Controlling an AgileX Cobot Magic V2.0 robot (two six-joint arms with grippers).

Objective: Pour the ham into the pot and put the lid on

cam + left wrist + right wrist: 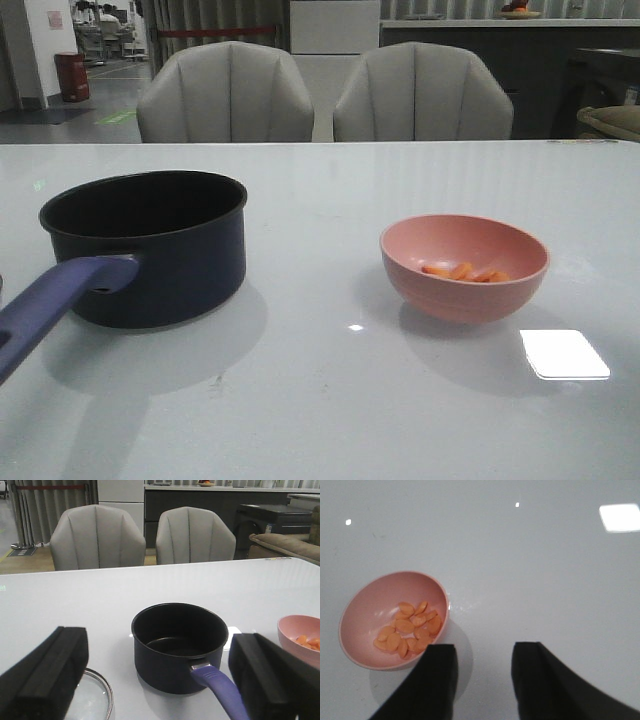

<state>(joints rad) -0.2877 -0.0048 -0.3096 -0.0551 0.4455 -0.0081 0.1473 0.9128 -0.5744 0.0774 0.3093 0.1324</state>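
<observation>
A glossy white table (pixel 320 410) carries the pot (pixel 150 250) at nine o'clock and the bowl (pixel 464 268) at three; the lid (pixel 97 697) lies flat beside the pot.

The left gripper (pixel 159 680) has its jaws spread wide above the counter (pixel 75 600). Between them stands the empty pot (pixel 179 645), its handle (pixel 218 690) pointing back toward the jaws. The lid (pixel 95 695) lies beside one jaw; a bowl (pixel 291 628) of ham (pixel 309 642) sits beyond the other.
</observation>
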